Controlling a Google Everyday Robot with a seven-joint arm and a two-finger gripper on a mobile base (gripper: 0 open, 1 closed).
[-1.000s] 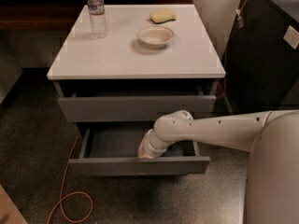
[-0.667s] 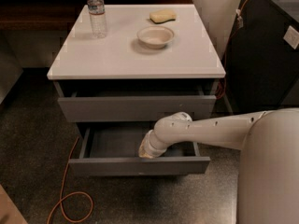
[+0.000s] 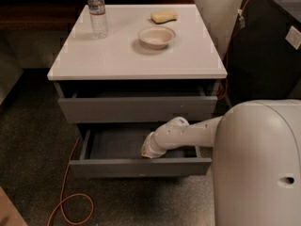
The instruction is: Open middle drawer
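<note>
Matt middle drawer (image 3: 141, 167), smooth gripper (image 3: 149, 150) inside — plastic-looking

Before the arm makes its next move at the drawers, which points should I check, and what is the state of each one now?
1. Middle drawer pulled out, grey inside showing: ok.
2. Gripper low inside the middle drawer, just behind its front: ok. Its hold on the front: cannot tell.
3. Room above the arm: not ok, the upper drawer stands slightly out just above it.
4. Orange cable on the floor runs beside the middle drawer's left corner. Whether it passes underneath: cannot tell.
5. Water bottle upright, bowl and sponge well back from the top's front edge: ok.
</note>
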